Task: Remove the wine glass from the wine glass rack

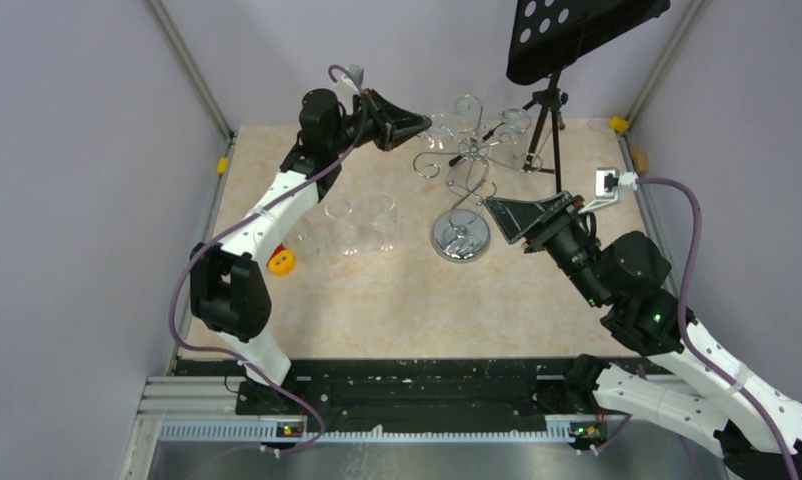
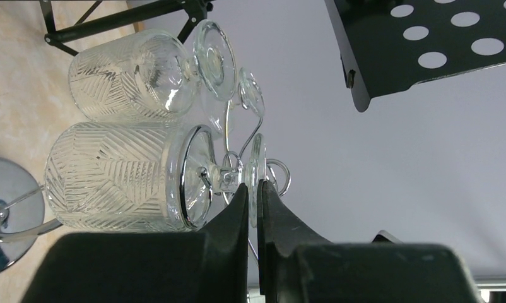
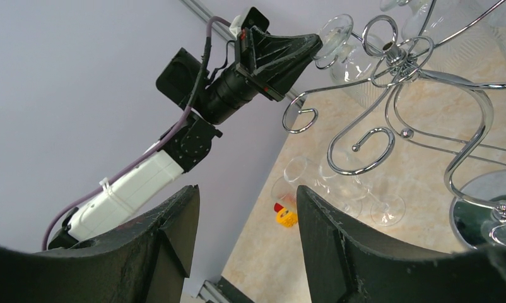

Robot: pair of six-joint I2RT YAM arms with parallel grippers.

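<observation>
The table (image 1: 377, 310) has a beige marbled top. In the top view the right gripper (image 1: 497, 213) is right of centre. Its tip is high above the round base (image 1: 461, 238) of the rack (image 3: 399, 60), not touching it. In the right wrist view its fingers (image 3: 175, 233) are wide apart and hold nothing.

Left of centre in the top view, a small yellow object (image 1: 281, 262) lies beside the left arm. Just beyond it, a group of clear glasses (image 1: 342, 225) stands on the table, apart from the rack.

The rack stands upright at centre. Its curled chrome arms spread from the central post above the round base.

The left gripper (image 2: 253, 189) is at upper centre of the top view, pointing right toward the rack's far-left arm. In the left wrist view its fingers are nearly together, with the thin disc foot of the wine glass (image 2: 111, 177) clamped edge-on between the tips. The wine glass hangs on the rack with its foot held in a wire curl. Its ribbed bowl is at left centre of that view. A second glass (image 2: 130, 76) hangs just beyond it, at upper left.

A black music stand (image 1: 577, 35) with a perforated desk occupies the upper right of the top view. Its tripod legs rest on the table behind the rack.
</observation>
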